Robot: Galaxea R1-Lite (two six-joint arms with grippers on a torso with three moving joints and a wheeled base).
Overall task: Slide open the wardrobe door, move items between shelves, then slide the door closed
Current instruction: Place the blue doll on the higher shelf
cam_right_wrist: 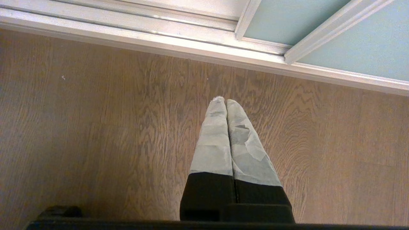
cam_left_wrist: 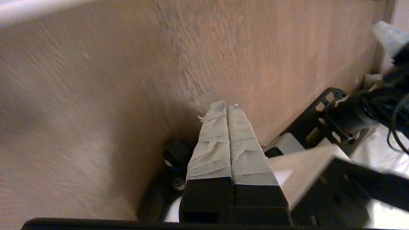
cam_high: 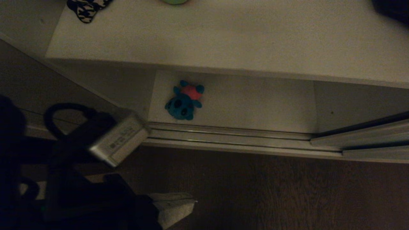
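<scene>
The sliding wardrobe door (cam_high: 361, 135) is seen slid aside at the right of the head view, a pale grey-green panel (cam_right_wrist: 287, 19) in a slim light frame, leaving the wardrobe open. A teal plush toy (cam_high: 184, 100) with a pink-red patch is laid on the lower off-white shelf (cam_high: 255, 102), near its front edge. Only the edge of a bright green toy (cam_high: 174, 1) is shown on the upper shelf (cam_high: 223, 35).
</scene>
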